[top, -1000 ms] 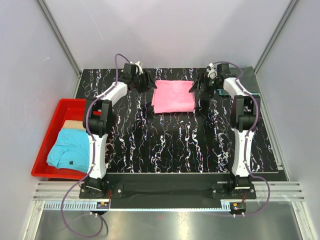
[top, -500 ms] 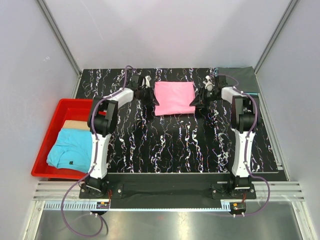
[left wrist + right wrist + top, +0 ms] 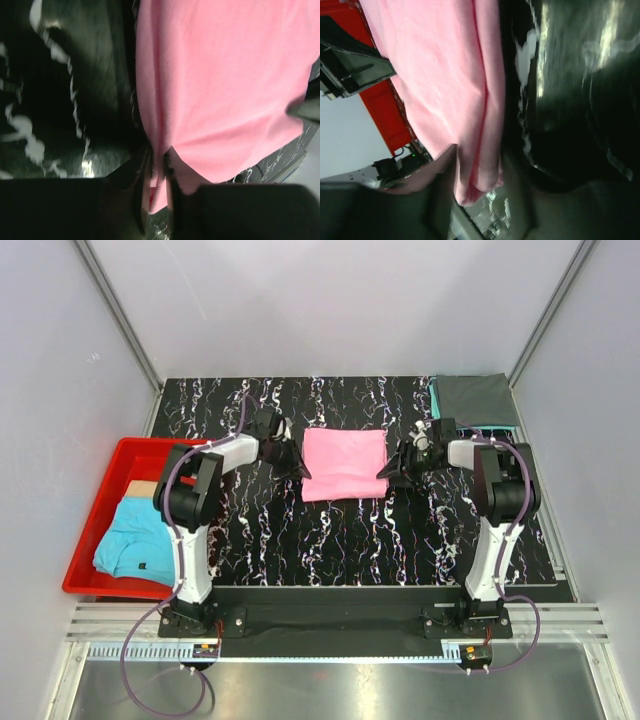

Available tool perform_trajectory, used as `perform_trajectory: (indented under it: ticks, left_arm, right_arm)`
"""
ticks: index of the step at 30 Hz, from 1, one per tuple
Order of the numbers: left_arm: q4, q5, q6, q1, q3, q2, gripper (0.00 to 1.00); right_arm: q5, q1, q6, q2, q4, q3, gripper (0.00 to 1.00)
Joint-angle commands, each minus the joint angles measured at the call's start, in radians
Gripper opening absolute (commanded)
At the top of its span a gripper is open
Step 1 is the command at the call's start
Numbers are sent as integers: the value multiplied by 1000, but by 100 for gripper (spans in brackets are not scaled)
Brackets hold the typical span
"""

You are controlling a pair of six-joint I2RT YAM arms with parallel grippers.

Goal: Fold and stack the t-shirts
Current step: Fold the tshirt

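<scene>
A bright pink t-shirt (image 3: 345, 463), folded into a rectangle, lies mid-table. My left gripper (image 3: 297, 468) is shut on its left near corner; in the left wrist view the pink cloth (image 3: 220, 85) is pinched between the fingers (image 3: 159, 172). My right gripper (image 3: 388, 469) is partly open at its right edge; the right wrist view shows the folded pink edge (image 3: 470, 100) between the jaws (image 3: 475, 185). A dark grey folded shirt (image 3: 474, 398) lies on a teal one at the back right. A light blue shirt (image 3: 140, 538) with a small dark mark lies in the red bin.
The red plastic bin (image 3: 108, 476) stands at the table's left edge, with a tan cloth (image 3: 148, 489) under the light blue shirt. The black marbled table (image 3: 330, 540) runs between both arms. Grey walls close in on the sides.
Both grippers have pulled the pink shirt from the back of the table toward the near side, and it now lies squarer. The dark grey stack at the back right has come into view.
</scene>
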Motion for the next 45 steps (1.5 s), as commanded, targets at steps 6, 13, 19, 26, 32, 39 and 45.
perform_trajectory:
  ticks: [6,13,19,26,32,39,45]
  left_arm:
    - [-54,-84,16,6,-93,-111,40]
    - [-138,-144,64,-29,-85,-184,47]
    - [-115,-144,53,-68,-133,-170,49]
    - [-112,-168,42,-83,-145,-147,5]
    - [-176,-339,70,-83,-159,-171,0]
    - [-180,-253,53,-85,-170,-225,24]
    - [-302,-311,84,-85,-8,-265,39]
  right_arm:
    - [36,2,8,-147,52,-127,61]
    - [36,30,-9,-170,-2,-138,61]
    - [40,37,-14,-183,-3,-157,59]
    - [97,39,-10,-183,23,-218,20]
    - [146,37,-30,-193,-8,-221,0]
    - [143,68,-6,-241,-43,-236,37]
    - [310,68,-17,-330,-225,-160,69]
